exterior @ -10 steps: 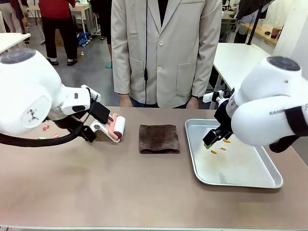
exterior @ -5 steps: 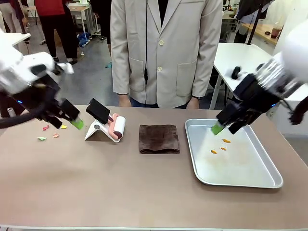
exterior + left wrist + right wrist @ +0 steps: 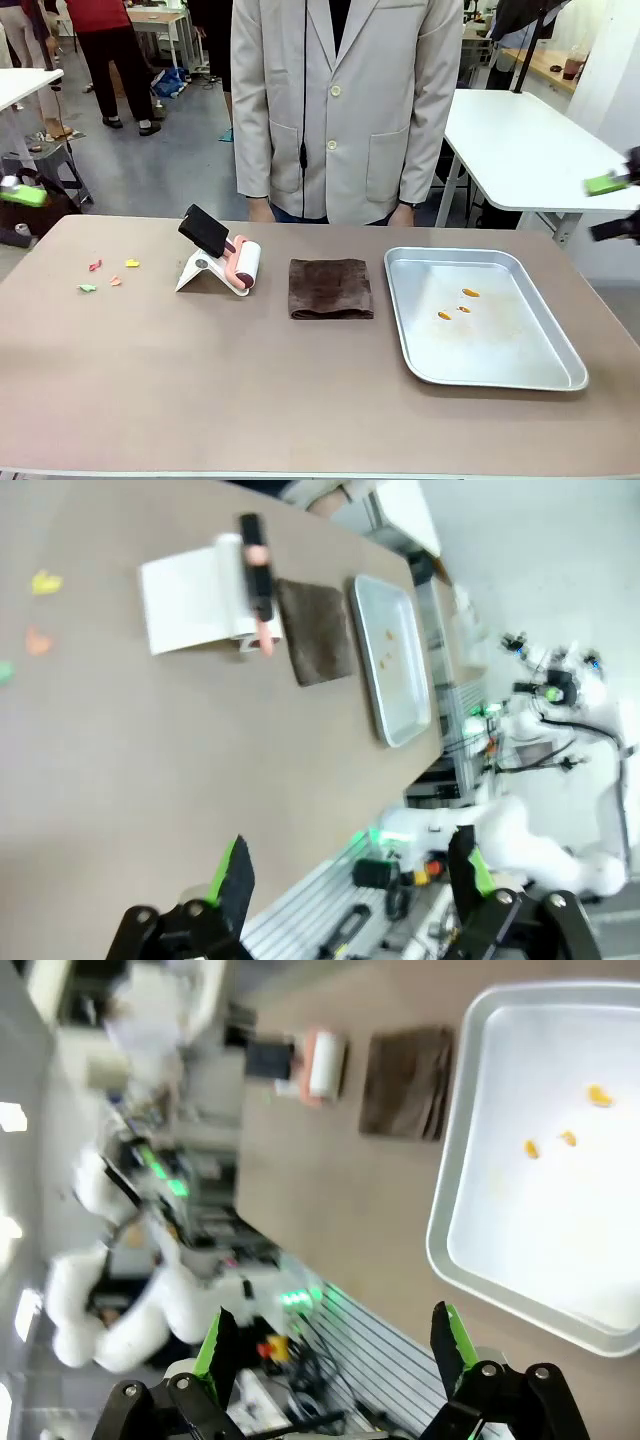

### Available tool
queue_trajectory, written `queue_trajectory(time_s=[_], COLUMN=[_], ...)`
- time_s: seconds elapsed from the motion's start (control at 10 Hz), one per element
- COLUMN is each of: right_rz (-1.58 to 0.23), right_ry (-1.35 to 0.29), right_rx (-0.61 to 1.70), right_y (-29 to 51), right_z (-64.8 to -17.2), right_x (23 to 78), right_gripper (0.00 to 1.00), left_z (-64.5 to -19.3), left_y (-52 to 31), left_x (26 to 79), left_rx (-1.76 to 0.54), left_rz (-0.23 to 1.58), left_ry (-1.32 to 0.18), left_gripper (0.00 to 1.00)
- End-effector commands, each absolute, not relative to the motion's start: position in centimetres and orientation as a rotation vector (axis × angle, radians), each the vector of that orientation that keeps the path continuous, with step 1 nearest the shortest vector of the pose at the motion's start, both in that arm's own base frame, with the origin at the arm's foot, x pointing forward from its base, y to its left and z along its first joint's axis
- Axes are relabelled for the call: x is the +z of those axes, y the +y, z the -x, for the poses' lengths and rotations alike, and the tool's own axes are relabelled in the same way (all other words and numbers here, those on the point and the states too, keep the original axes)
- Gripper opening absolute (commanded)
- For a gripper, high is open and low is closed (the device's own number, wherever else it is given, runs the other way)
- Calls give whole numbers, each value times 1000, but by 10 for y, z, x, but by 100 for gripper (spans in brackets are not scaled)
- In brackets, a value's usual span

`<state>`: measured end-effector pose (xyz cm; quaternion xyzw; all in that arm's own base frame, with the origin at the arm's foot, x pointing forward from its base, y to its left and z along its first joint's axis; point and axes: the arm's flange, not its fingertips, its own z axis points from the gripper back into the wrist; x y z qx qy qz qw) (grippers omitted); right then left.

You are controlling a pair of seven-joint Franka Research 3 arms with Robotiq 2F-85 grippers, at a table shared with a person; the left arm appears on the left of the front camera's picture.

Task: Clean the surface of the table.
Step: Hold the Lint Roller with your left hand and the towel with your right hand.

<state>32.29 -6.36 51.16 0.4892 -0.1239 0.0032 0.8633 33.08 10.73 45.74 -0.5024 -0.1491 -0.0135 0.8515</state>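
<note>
The tabletop [image 3: 250, 400] is the thing to be cleaned. It lies between the two hands, and both hands hang off its ends, high and to the side. The left hand [image 3: 350, 865] is beyond the left end, and the right hand [image 3: 333, 1328] is beyond the right end. In each wrist view the two fingers stand wide apart and there is nothing between them.

The metal tray [image 3: 560, 378] lies on the end of the tabletop next to the right hand. Its long side runs away from the robot, toward the person [image 3: 345, 100]. Inward from the tray, about the same way from either hand, lies the folded brown cloth [image 3: 331, 288]. It lies flat and apart from the tray.

The lint roller [image 3: 235, 265] is on the far side of the cloth from the right hand. It leans on its white stand, and its black handle points up and toward the left hand.

The coloured scraps [image 3: 105, 275] lie loose on the end beside the left hand, so this hand looks the nearer one for both the roller and the scraps. A few orange bits [image 3: 455, 305] lie in the tray, not on the tabletop.
</note>
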Motion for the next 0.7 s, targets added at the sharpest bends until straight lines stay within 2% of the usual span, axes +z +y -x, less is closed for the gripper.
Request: queue_trajectory(time_s=[0.0, 0.2, 0.4, 0.6], right_rz=[-1132, -1198, -1246, -1210], right_ry=[-351, -368, -372, -384], right_rx=[-104, -219, -290, -352], right_y=[-105, -154, -179, -187], right_z=[-311, -303, -297, -298], right_x=[502, 479, 457, 443], right_gripper=[100, 100, 100, 100], left_z=[-350, -340, -337, -336], left_y=[157, 179, 156, 149], left_x=[433, 420, 418, 420], left_rx=[66, 200, 254, 291], left_rz=[1172, 1221, 1258, 1236], left_ry=[-290, -311, -336, -363], left_gripper=[100, 100, 100, 100])
